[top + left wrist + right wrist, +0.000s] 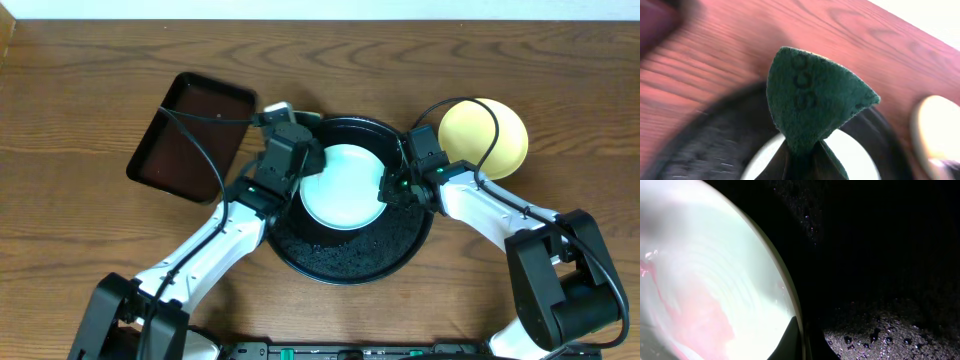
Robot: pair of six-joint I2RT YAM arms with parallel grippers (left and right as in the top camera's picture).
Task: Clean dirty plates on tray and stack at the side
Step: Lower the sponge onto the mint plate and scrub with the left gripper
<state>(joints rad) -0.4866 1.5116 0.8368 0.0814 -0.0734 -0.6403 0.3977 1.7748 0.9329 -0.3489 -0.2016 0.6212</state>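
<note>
The wooden bench (pixel 80 120) carries everything. At its middle lies the round black tray (pixel 350 262), glossy, with a raised rim and its floor speckled with droplets. To the left of it, a little apart, sits a smaller rectangular dark tray (pixel 190 140), set at a slant, with a cable running across it.

The two arms reach in from the near edge, one on each side of the round tray. A mint-white plate (pixel 340 190) lies inside the black tray, toward its far half, flat on the tray's floor. A yellow plate (pixel 470 135) rests on the bench just beside the tray's right rim, outside it, with a cable crossing above it.

The left fingers (pixel 799 167) are at the mint-white plate's left edge and are clamped tight on a green scouring pad (pixel 812 95), which sticks out past them as a folded wedge above the tray and plate.

The right fingers (pixel 799 347) are at the plate's right edge, pressed narrow with the rim pinched between them. On the plate's inner face the right wrist view shows a reddish smear (pixel 700 320).
</note>
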